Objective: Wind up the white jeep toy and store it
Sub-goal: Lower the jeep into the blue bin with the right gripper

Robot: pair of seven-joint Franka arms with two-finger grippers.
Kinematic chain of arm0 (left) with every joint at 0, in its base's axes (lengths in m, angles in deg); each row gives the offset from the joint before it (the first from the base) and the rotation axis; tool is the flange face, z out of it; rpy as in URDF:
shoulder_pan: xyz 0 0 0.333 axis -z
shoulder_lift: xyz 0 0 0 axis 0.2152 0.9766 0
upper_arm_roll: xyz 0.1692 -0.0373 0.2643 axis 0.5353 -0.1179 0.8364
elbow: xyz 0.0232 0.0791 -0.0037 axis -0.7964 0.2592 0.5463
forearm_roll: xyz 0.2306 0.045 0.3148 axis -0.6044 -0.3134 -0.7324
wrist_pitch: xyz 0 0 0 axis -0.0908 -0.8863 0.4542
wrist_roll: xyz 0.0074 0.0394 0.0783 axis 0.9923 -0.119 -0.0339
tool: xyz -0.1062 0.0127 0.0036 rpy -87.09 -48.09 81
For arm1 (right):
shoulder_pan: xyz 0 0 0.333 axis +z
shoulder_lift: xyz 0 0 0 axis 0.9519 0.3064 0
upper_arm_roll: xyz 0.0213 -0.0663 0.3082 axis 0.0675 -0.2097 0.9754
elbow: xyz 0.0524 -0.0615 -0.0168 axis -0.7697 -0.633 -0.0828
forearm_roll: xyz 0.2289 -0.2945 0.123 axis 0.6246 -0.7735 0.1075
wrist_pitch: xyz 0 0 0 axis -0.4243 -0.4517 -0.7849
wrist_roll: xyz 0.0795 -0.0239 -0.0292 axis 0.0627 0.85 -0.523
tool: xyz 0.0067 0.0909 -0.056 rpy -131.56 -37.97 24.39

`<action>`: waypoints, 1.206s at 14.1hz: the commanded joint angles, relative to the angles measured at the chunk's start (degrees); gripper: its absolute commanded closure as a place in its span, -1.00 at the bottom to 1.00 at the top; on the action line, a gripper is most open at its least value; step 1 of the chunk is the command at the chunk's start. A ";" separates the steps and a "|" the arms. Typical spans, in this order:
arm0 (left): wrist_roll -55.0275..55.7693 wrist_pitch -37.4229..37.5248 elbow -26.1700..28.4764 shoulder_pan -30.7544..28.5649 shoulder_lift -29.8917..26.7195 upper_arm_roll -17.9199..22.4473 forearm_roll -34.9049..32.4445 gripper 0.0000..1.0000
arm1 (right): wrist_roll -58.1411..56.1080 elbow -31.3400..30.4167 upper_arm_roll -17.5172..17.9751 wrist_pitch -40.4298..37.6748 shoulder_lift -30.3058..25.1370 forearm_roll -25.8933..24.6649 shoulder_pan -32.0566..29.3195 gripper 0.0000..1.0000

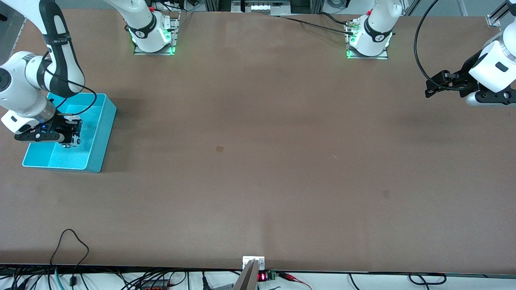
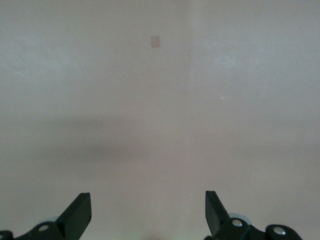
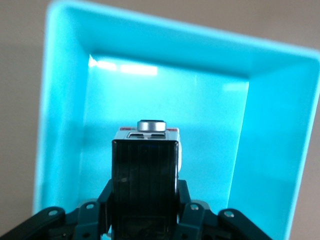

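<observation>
The white jeep toy [image 3: 146, 165], tiny, with a black rectangular roof panel and a round spare wheel at its end, sits between the fingers of my right gripper [image 3: 145, 200], which is shut on it. In the front view my right gripper [image 1: 72, 135] holds the toy [image 1: 71, 141] above the cyan bin [image 1: 102, 133], high over its floor. The bin's walls [image 3: 65, 100] surround the toy in the right wrist view. My left gripper [image 1: 433, 88] is open and empty, held above the table at the left arm's end; its fingers [image 2: 77, 215] stand wide apart.
The brown table [image 1: 258, 161] has a small square patch [image 1: 219, 149] near its middle, also in the left wrist view [image 2: 156, 41]. Cables [image 1: 72, 249] lie along the edge nearest the front camera. Both arm bases stand at the table's top edge.
</observation>
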 commanded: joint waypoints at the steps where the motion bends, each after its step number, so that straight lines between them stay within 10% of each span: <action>1: -0.35 0.84 -0.27 -0.22 -0.59 -0.31 0.82 -1.00 | 1.05 -5.28 0.38 3.87 -2.08 -0.81 -2.26 1.00; 13: -0.26 0.84 -0.27 -0.22 -0.59 -0.31 0.82 -1.00 | 1.14 -8.99 0.56 9.06 1.88 0.60 -4.38 0.88; 17: -0.35 0.84 -0.27 -0.22 -0.59 -0.31 0.73 -1.00 | 1.05 -8.90 0.82 8.97 2.23 0.68 -3.86 -0.99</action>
